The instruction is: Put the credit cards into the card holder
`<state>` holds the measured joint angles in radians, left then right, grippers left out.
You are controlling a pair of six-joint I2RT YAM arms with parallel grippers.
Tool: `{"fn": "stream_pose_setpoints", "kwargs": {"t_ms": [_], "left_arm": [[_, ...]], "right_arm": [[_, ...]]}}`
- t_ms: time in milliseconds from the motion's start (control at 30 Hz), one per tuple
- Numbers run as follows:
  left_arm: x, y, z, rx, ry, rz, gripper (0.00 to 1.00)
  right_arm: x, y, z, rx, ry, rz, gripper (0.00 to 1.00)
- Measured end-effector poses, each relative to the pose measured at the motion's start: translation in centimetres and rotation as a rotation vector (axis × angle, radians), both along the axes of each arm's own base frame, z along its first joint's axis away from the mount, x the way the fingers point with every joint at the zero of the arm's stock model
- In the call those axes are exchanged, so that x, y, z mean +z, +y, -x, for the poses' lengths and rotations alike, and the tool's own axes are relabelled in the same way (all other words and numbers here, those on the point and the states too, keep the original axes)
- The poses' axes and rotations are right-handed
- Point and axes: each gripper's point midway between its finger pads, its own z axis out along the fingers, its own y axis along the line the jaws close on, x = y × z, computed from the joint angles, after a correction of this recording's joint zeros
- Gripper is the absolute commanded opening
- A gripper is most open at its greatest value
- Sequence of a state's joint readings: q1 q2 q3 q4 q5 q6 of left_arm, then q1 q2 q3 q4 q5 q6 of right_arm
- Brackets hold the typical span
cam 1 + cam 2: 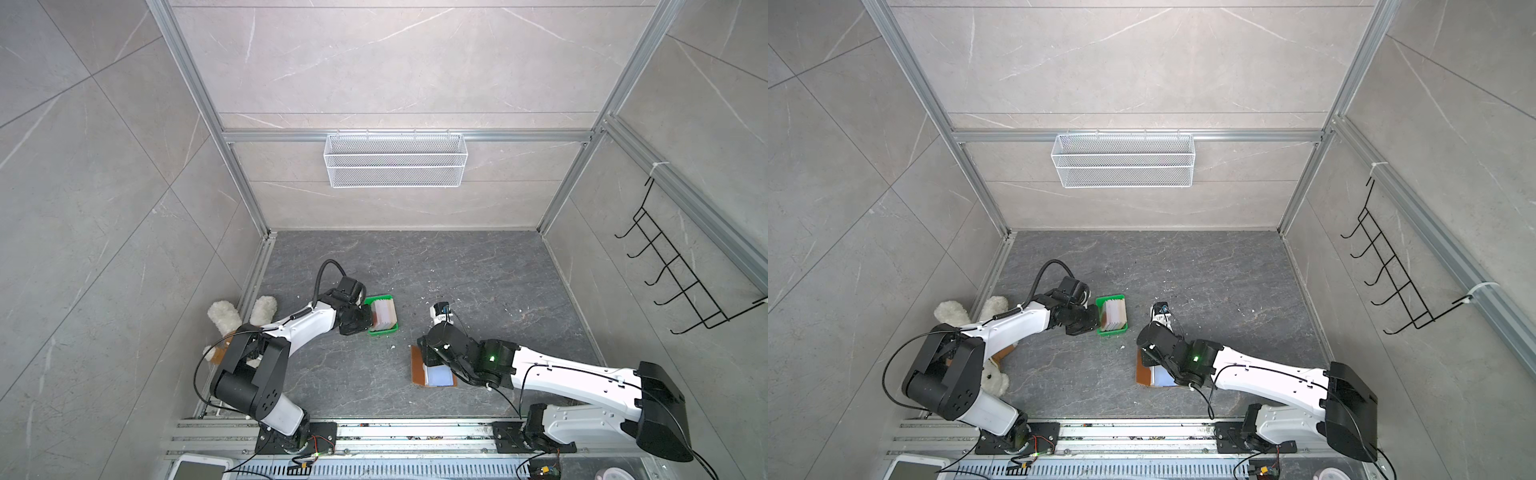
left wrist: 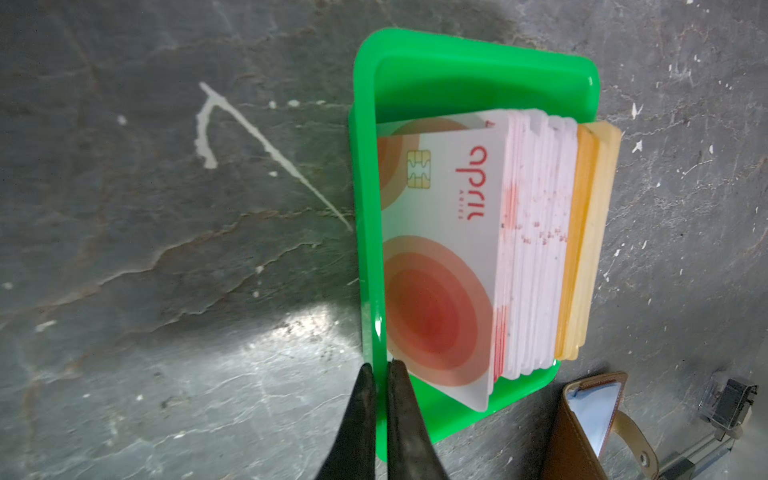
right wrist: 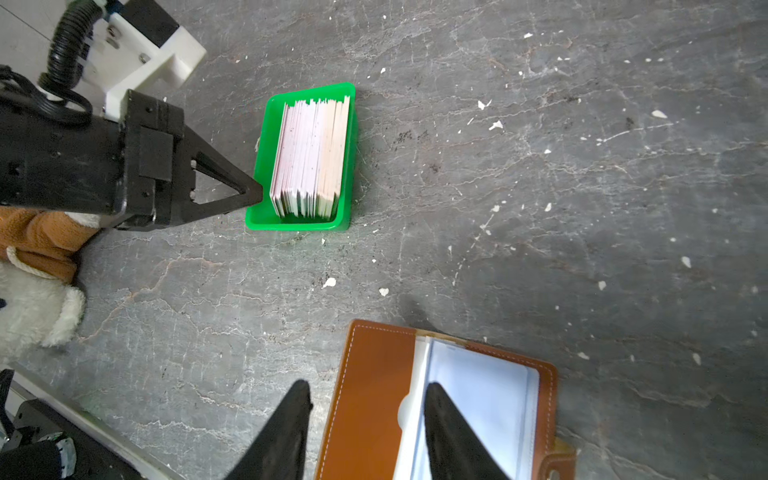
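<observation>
Showing the left pincer [image 2: 380,368] closed to a narrow slit on the side wall of the green tray [image 2: 478,54], near one corner; the thin green rim sits between its two fingers and nothing else is held. The credit cards [image 2: 440,249] stand on edge inside that tray, packed as one stack. Key relation: the stack lies just across the gripped wall from this pincer, beside its inner finger, with the front card leaning its printed face toward that wall; whether the card's corner touches the finger cannot be told. The cards' long axis runs along the wall, away from the fingertips, so their upper long edges are the free ones. The right pincer [image 3: 368,386] stands about half open over the card holder [image 3: 374,357], which lies spread flat directly beneath it. One finger rests over the clear sleeve [image 3: 490,395]; its partner hangs off the leather edge above the table [image 3: 540,208], gripping nothing. From this pincer the cards are well apart, out ahead of its fingertips. The left arm is clearly the nearer to the cards; taking the front card would likely need a short sideways shift over the wall, jaws parted
</observation>
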<state>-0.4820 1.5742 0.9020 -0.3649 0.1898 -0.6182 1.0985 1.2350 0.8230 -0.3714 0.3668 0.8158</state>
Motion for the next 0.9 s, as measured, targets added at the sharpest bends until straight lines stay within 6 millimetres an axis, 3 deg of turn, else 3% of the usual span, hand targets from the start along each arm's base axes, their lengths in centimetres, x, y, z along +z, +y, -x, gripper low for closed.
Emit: {"fn": "stream_pose_setpoints", "kwargs": {"t_ms": [400, 667, 900], "left_arm": [[0.0, -4.4, -0.7, -0.042, -0.003, 0.024, 0.11], [0.0, -3.9, -0.7, -0.030, -0.004, 0.000, 0.27], [3.6, -2.6, -1.7, -0.004, -0.049, 0.081, 0.29]], "right_arm": [[-0.3, -1.3, 0.5, -0.024, 0.006, 0.003, 0.48], [0.1, -1.6, 0.4, -0.024, 0.006, -0.013, 0.54], [0.4, -2.5, -1.7, -0.036, 0.024, -0.037, 0.59]]}}
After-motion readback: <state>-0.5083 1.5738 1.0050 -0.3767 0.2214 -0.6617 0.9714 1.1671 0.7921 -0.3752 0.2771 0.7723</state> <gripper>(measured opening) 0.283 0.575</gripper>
